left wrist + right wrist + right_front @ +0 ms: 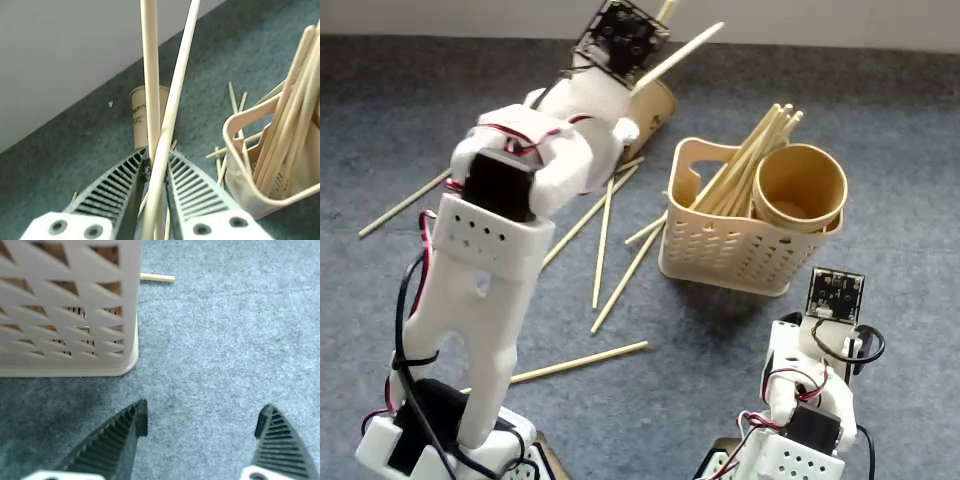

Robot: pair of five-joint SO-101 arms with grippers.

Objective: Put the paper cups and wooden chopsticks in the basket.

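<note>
Two wooden chopsticks (172,110) stand clamped in the left gripper (157,155), above a paper cup (146,117) that sits on the grey carpet (880,100) near the basket (720,250). The basket already holds a second paper cup (800,185) and a bundle of chopsticks (745,170), while loose chopsticks (603,240) lie scattered on the carpet beside it. The right gripper (200,422), jaws spread wide and empty, hovers by the basket's corner
</note>
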